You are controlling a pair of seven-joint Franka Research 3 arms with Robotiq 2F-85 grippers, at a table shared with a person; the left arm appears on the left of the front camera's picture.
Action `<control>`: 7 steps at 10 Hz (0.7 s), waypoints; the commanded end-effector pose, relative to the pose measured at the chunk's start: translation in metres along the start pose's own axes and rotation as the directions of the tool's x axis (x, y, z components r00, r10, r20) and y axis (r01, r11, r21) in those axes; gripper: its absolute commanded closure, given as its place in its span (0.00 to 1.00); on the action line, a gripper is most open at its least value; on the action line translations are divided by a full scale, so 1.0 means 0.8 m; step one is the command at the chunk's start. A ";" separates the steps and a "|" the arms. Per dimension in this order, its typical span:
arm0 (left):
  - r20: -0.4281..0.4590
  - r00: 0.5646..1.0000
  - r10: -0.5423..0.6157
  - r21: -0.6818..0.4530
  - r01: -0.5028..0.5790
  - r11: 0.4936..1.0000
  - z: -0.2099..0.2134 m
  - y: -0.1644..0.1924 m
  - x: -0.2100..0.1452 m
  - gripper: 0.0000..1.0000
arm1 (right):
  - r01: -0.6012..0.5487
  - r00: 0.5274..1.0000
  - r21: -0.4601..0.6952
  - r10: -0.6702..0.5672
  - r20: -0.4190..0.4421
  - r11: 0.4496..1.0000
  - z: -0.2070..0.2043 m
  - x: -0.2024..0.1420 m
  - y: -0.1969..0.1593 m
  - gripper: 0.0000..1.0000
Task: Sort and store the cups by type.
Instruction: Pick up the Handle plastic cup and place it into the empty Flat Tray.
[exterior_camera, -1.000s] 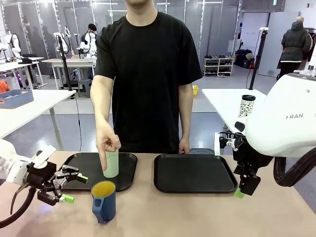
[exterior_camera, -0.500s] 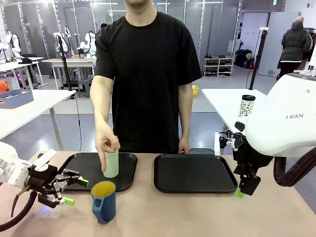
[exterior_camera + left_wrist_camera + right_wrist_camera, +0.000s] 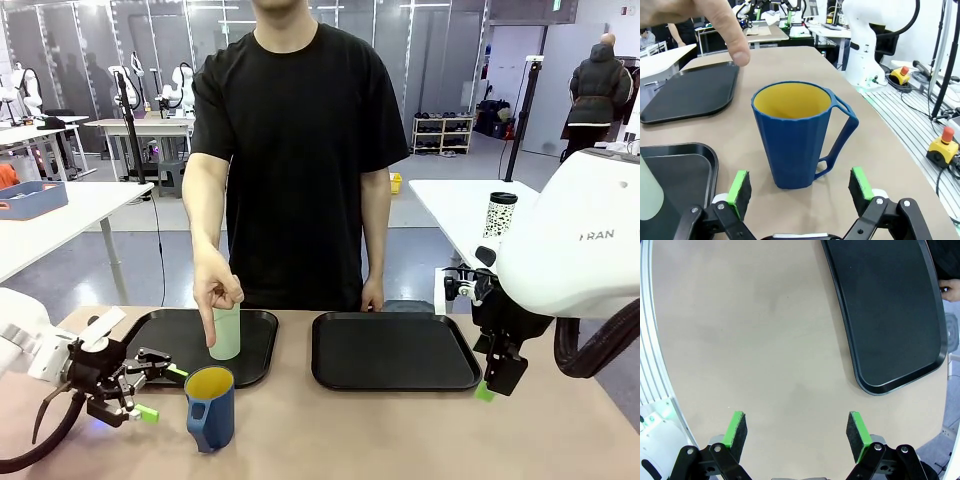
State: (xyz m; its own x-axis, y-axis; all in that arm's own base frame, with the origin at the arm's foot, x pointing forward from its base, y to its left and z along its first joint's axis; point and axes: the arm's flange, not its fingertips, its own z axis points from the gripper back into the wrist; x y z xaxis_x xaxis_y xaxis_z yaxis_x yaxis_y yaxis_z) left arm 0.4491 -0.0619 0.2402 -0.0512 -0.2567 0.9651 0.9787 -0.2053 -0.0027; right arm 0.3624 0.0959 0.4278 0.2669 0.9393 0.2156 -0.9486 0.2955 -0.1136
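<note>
**Two cups, two trays, both grippers wide open**

One pale green tumbler [image 3: 226, 335] stands upright in the left black tray [image 3: 165, 338]. One dark blue mug [image 3: 210, 408], yellow inside, stands upright on the bare table [image 3: 350, 430] just in front of that tray. The second black tray [image 3: 395, 352] lies to the right. The left gripper [image 3: 163, 392] sits low beside the mug, spread wide, holding nothing, clear of it. The right gripper [image 3: 796, 429], equally wide and empty, hangs over the table beside the second tray. The person's hand [image 3: 217, 292] points one finger down at the tumbler.
</note>
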 end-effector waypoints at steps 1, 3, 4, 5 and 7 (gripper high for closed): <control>0.018 1.000 -0.022 0.006 0.022 1.000 -0.006 0.014 -0.006 0.00 | 0.020 1.000 -0.017 -0.020 -0.009 1.000 -0.007 -0.001 0.006 0.00; 0.039 0.999 -0.025 0.001 0.025 1.000 -0.016 0.017 -0.008 0.00 | 0.020 1.000 -0.017 -0.020 -0.009 1.000 -0.007 -0.001 0.006 0.00; 0.057 0.998 -0.025 0.005 0.025 1.000 -0.021 0.020 -0.009 0.00 | 0.020 1.000 -0.017 -0.020 -0.009 1.000 -0.007 -0.001 0.006 0.00; 0.070 0.997 -0.030 0.007 0.030 1.000 -0.027 0.021 -0.009 0.00 | 0.020 1.000 -0.017 -0.020 -0.009 1.000 -0.007 -0.001 0.006 0.00; 0.080 0.996 -0.028 -0.004 0.029 1.000 -0.040 0.022 -0.010 0.00 | 0.020 1.000 -0.017 -0.020 -0.009 1.000 -0.007 -0.001 0.006 0.00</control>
State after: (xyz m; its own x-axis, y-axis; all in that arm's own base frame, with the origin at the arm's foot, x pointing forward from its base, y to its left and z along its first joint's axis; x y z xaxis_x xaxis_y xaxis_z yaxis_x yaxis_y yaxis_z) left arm 0.4560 -0.0872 0.2287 -0.0338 -0.2162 0.9758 0.9769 -0.2132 -0.0134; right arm 0.3624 0.0959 0.4278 0.2666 0.9394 0.2153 -0.9486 0.2953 -0.1137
